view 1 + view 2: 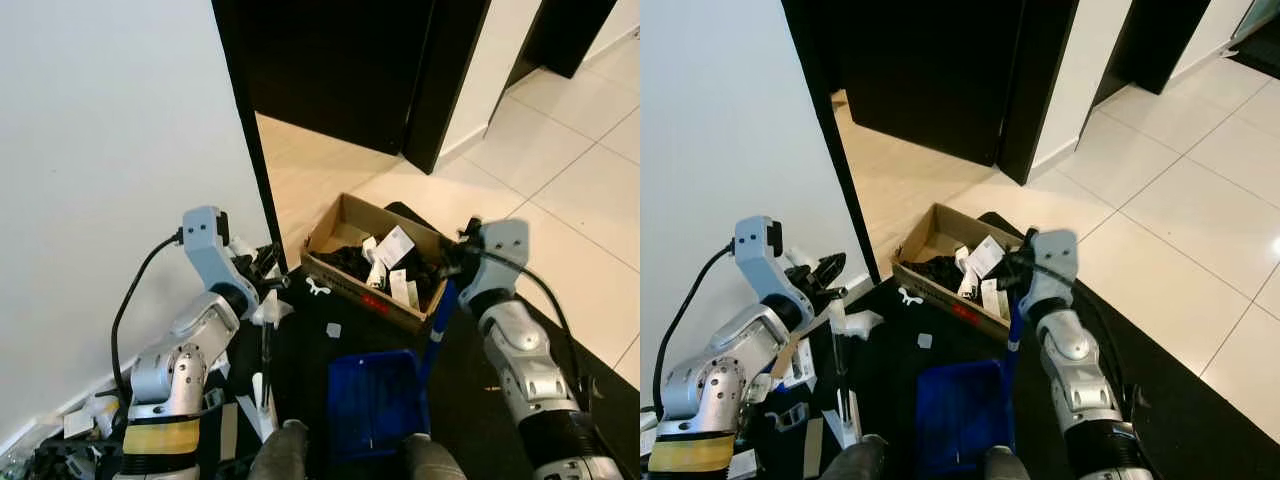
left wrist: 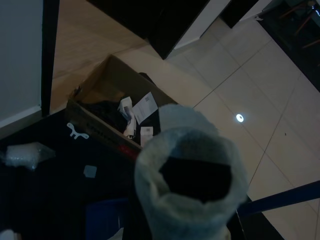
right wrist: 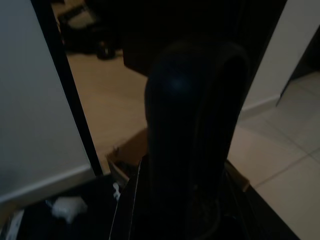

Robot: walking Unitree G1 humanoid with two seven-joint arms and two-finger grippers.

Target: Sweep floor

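Underfoot, black mat meets pale tiles — left gripper clasps broom handle, right gripper dustpan handle.

white labels in cardboard box, red print on its side, all illegible

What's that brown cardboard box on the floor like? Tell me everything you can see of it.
The brown cardboard box is shallow, rectangular and open-topped, with red print on its front wall. It sits level on the floor at the edge of a black mat, just in front of the dark doorframe. Inside lie black items and white paper cards. The right gripper hovers by its far corner; whether they touch is unclear.
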